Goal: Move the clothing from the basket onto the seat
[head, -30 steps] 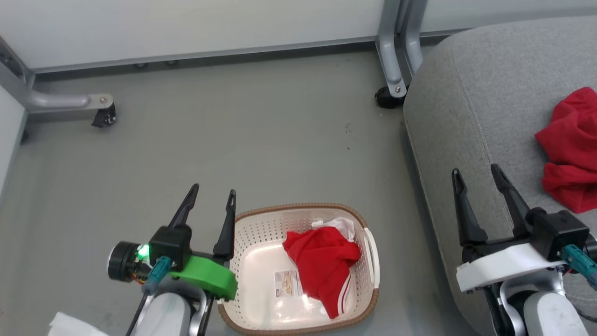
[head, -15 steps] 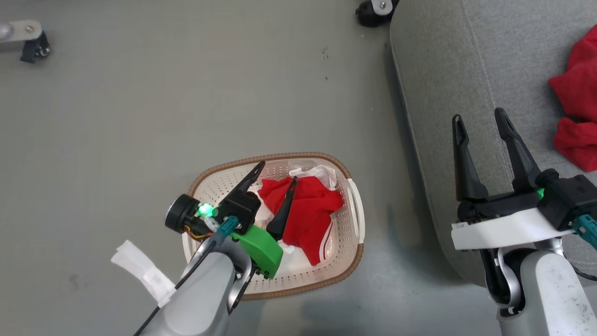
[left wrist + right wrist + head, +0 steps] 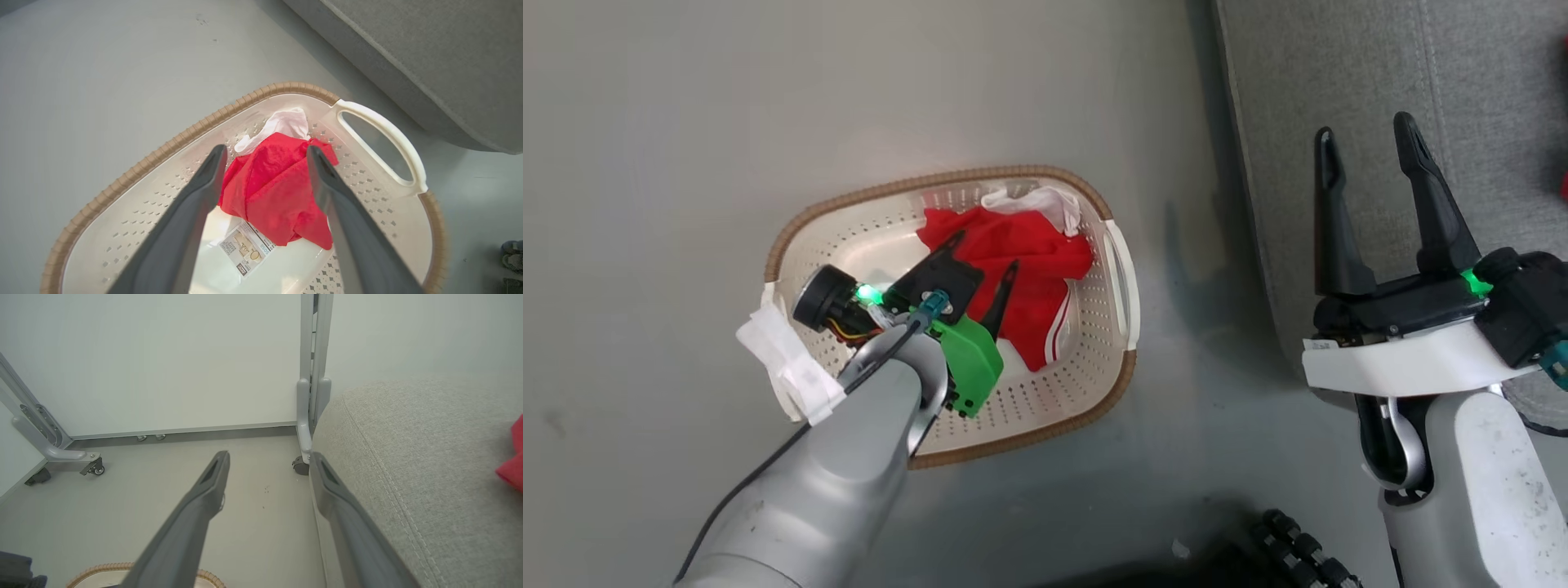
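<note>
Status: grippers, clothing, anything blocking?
Left gripper open, straddling red clothing in basket, not gripping yet. Right gripper open, empty, at seat edge. Nothing blocking the pile.

Bright, even light overhead. My head view is softly blurred; glare whitens the basket (image 3: 849, 237) wall, and a shadow darkens the floor (image 3: 1196, 269) beside the seat (image 3: 1339, 82).

perf. plastic basket (image 3: 1045, 392), matt cloth seat (image 3: 1307, 65)

one basket (image 3: 1045, 394), one seat (image 3: 1486, 73) — two grippers (image 3: 984, 251) (image 3: 1367, 129)
</note>
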Robot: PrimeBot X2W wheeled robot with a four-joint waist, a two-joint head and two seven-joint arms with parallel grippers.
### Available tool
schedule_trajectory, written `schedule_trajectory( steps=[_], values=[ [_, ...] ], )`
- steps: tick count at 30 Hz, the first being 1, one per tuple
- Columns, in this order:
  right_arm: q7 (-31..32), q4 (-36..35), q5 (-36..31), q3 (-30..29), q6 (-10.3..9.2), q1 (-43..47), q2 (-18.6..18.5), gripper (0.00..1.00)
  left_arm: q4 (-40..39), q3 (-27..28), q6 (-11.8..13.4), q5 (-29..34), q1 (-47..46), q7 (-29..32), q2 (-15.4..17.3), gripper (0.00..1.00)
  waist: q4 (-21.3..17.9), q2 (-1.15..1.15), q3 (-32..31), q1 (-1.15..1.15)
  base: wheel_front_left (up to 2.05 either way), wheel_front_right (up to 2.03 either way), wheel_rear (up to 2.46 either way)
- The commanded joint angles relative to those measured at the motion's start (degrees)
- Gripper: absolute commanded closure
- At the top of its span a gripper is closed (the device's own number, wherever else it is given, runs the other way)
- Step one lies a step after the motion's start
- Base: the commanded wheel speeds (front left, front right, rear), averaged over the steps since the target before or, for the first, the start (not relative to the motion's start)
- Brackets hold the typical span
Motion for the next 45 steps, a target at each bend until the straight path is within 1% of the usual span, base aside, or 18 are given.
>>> schedule_trajectory(
  steps=[1, 5, 8, 14, 22, 27, 33, 34, 35, 36, 39, 45],
  values=[
    [-0.67, 0.53, 0.14, 0.58, -0.08, -1.55, -0.01, 0.00, 1.85, -0.11, 0.25, -0.33, -2.31, -0.17, 0.39, 0.00, -4.00, 0.00, 7.72, -0.01, 0.00, 0.00, 0.00],
    [-1.83, 1.66, 0.72, 1.56, -0.08, -3.20, 0.00, 0.00, 7.33, -0.17, -0.49, -0.39, -5.88, -0.14, 0.62, 0.00, -5.73, 0.00, 10.93, -0.01, 0.00, 0.00, 0.00],
    [-2.61, 2.33, 1.68, 2.46, -0.07, -4.38, 0.00, 0.00, 10.90, 0.26, -0.27, -0.72, -8.28, 0.07, 1.49, 0.00, -7.07, 0.00, 13.10, -0.01, 0.00, 0.00, 0.00],
    [-3.57, 3.53, 3.39, 4.31, -0.08, -6.15, -0.02, 0.00, 15.45, 0.44, -0.53, -0.94, -12.21, 0.29, 3.03, 0.00, -9.45, 0.00, 16.77, -0.01, 0.00, 0.00, 0.00],
    [-3.92, 4.86, 6.00, 5.97, -0.08, -7.26, -0.01, 0.00, 18.35, 0.45, -0.86, -1.16, -16.00, 0.83, 5.86, 0.00, -12.07, 0.00, 19.86, -0.01, 0.00, 0.00, 0.00],
    [-3.95, 4.53, 6.62, 6.16, -0.08, -6.66, -0.01, 0.00, 19.10, -0.68, -1.47, -0.53, -17.16, 2.20, 6.20, 0.00, -12.22, 0.00, 20.31, -0.01, 0.00, 0.00, 0.00],
    [-3.96, 4.07, 6.50, 5.90, -0.08, -5.52, -0.02, 0.00, 19.81, -1.29, -2.24, -1.21, -17.79, 3.49, 6.23, 0.00, -12.41, 0.00, 20.41, -0.01, 0.00, 0.00, 0.00],
    [-3.96, 3.98, 6.42, 5.85, -0.08, -5.43, -0.02, 0.00, 19.93, -1.37, -2.46, -1.37, -17.83, 3.86, 6.25, 0.12, -12.45, 0.00, 20.41, -0.01, 0.00, 0.00, 0.00],
    [-3.96, 3.88, 6.42, 5.81, -0.08, -5.38, -0.02, 0.00, 19.98, -1.45, -2.50, -1.48, -18.01, 4.04, 6.39, 0.69, -12.49, 0.00, 20.41, -0.01, 0.00, 0.00, 0.00],
    [-3.96, 3.75, 6.40, 5.78, -0.08, -5.24, -0.02, 0.00, 20.07, -1.59, -2.62, -1.52, -18.00, 4.66, 6.38, 1.00, -12.53, 0.00, 20.38, -0.01, 0.00, 0.00, 0.00],
    [-3.96, 3.38, 6.32, 5.54, -0.08, -4.52, -0.02, 0.00, 20.29, -1.91, -2.56, -1.54, -18.11, 6.14, 6.70, 1.00, -12.59, 0.00, 20.31, -0.01, 0.00, 0.00, 0.00],
    [-3.97, 2.72, 6.08, 5.13, -0.08, -3.89, -0.02, 0.00, 20.44, -2.20, -2.30, -1.95, -17.91, 6.05, 7.18, 1.00, -12.73, 0.00, 20.08, -0.01, 0.00, 0.00, 0.00]
  ],
)
